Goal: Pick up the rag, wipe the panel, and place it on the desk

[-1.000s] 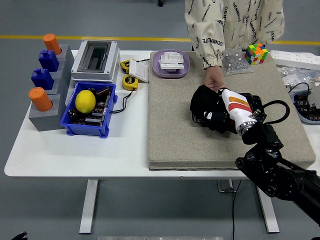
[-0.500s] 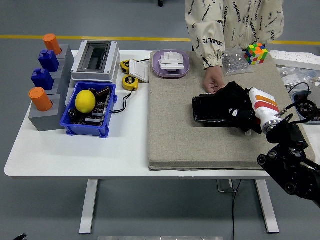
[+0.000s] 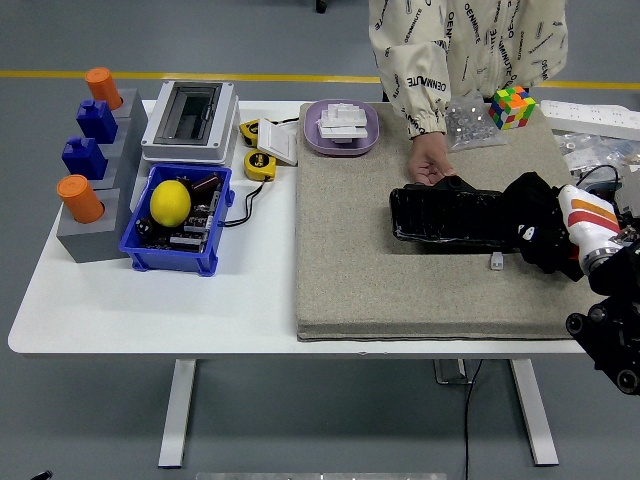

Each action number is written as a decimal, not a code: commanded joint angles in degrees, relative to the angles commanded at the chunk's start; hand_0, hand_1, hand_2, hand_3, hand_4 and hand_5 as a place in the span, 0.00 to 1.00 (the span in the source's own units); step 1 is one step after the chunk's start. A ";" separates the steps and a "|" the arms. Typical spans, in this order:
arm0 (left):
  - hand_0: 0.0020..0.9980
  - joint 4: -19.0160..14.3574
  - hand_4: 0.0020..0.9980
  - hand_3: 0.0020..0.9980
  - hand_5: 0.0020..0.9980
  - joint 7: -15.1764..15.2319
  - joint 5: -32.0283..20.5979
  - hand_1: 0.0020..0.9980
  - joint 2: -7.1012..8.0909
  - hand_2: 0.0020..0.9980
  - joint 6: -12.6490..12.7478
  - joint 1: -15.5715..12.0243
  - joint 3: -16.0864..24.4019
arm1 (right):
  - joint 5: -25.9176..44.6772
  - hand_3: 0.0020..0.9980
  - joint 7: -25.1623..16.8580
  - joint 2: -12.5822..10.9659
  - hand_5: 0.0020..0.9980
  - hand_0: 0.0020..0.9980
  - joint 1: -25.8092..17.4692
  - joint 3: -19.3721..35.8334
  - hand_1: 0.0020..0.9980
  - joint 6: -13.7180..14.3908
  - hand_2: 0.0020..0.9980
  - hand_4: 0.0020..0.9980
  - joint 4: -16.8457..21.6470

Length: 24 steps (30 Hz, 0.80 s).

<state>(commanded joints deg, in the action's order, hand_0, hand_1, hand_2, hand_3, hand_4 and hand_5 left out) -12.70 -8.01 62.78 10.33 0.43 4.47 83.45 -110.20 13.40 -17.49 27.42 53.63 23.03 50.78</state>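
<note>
White tabletop on grey floor; beige mat; right hand clamps black rag at the panel's end.

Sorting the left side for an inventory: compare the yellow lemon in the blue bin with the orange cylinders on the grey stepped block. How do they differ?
The yellow lemon is rounded and lies loose in the blue bin among dark parts; the two orange cylinders are straight-sided and stand upright on the grey stepped block. The lemon is one piece; the cylinders are a pair, one near, one far. Both sit left of the beige mat.
</note>
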 joint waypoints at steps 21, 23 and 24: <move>0.61 0.04 0.63 0.56 0.44 -0.01 0.15 0.64 -0.02 0.66 0.00 0.03 0.35 | -0.12 0.51 0.07 0.83 0.25 0.31 0.71 -0.66 0.44 -0.06 0.49 0.88 0.65; 0.61 0.06 0.63 0.56 0.44 -0.02 0.11 0.64 -0.03 0.66 0.00 0.02 0.33 | -0.06 0.51 0.06 1.20 0.25 0.31 0.91 -0.84 0.44 -0.04 0.49 0.88 0.63; 0.61 0.06 0.63 0.56 0.44 -0.03 0.08 0.64 -0.04 0.66 0.00 0.02 0.30 | -0.04 0.51 0.06 1.37 0.25 0.31 1.00 -0.91 0.44 -0.04 0.49 0.88 0.63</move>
<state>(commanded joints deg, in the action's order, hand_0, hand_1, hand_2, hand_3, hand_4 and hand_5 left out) -12.64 -8.04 62.86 10.29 0.43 4.49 83.75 -110.25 13.46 -16.12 28.42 52.71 22.99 51.41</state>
